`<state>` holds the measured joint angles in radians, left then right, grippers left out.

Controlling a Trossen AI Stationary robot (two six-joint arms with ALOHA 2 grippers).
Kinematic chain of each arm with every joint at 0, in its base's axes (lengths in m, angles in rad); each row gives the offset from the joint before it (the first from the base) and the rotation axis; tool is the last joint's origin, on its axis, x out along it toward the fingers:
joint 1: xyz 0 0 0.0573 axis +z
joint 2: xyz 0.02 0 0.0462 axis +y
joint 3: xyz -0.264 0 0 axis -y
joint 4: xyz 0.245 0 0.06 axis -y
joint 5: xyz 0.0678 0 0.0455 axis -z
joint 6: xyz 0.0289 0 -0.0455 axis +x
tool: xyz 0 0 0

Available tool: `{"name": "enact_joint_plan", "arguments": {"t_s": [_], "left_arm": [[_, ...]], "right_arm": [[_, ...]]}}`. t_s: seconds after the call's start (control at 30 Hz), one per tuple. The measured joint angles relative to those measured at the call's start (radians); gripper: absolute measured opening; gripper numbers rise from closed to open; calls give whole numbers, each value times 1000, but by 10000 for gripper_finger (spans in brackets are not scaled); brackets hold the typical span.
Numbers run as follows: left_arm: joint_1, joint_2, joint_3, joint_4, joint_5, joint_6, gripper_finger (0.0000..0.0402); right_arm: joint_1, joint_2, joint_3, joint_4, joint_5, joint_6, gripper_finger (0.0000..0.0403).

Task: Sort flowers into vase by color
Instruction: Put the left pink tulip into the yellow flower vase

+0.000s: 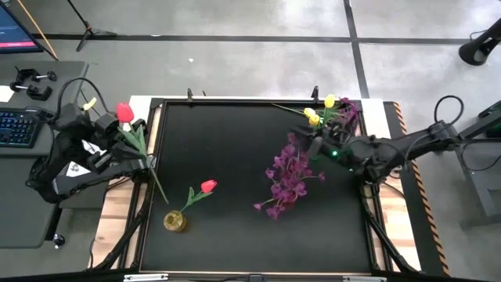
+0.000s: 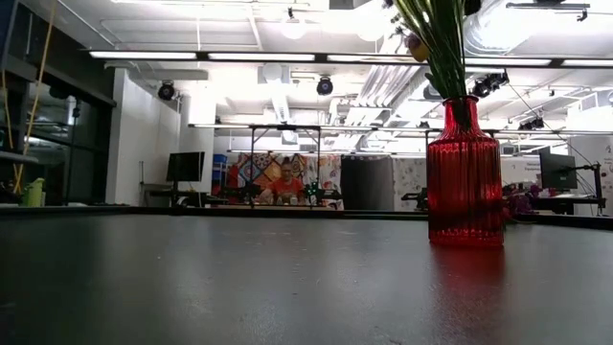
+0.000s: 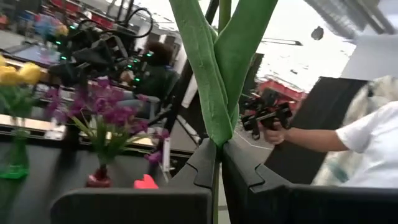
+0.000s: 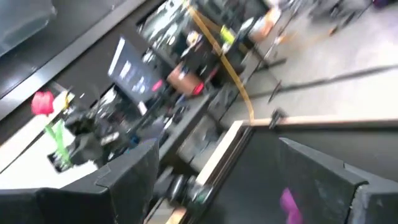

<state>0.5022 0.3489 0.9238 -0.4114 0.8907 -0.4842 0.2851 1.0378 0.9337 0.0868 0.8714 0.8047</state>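
A: So, first the big things. The black table (image 1: 235,180) carries three vases. The purple sprays (image 1: 291,174) stand in the middle-right, the yellow tulips (image 1: 319,112) are at the far right edge in a green vase (image 3: 17,158), and near the left front there is a small gold vase (image 1: 174,222) with one red tulip (image 1: 208,186).

B: And the arms?

A: The left gripper (image 1: 143,160) is at the left edge of the table. Its fingers are closed tight on the green stem (image 3: 214,93) of a second red tulip (image 1: 124,113), which hangs outside the table edge, above the wooden border. The right gripper (image 1: 317,145) is near the purple sprays, with its fingers fully apart and nothing between them.

B: What can go wrong from here?

A: I think this tulip belongs in the gold vase. The stem is long and thin, and the mouth of the vase looks narrow. If the stem end comes down a little off-centre, it may push the light vase over, or knock out the tulip already inside.

B: Anything else?

A: A person's hand (image 3: 273,134) shows behind the left side, but away from the table.
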Motion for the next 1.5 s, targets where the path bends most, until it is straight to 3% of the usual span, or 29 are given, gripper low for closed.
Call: {"name": "enact_joint_plan", "arguments": {"t_s": [0.27,0.5,0.7,0.83,1.1,1.33,1.5], "left_arm": [[0,-2,-94,22,-7,-11,0],[-24,-59,-129,11,88,-80,0],[-32,-176,-142,-53,-18,-57,0],[-32,-205,-225,85,-73,-51,0],[-41,-177,-397,494,-73,-211,0],[-88,-214,-397,572,-144,-282,0],[-131,-215,-397,568,-235,-243,0]], "right_arm": [[-6,-154,0,0,170,-181,312],[-3,-229,0,-40,171,-210,312],[-3,-232,0,-117,168,-166,312],[-3,-231,0,-152,169,-112,312],[-3,-231,0,-158,169,-77,312],[-3,-231,0,-169,169,-79,312],[-3,-231,0,-174,169,-79,312]]}}
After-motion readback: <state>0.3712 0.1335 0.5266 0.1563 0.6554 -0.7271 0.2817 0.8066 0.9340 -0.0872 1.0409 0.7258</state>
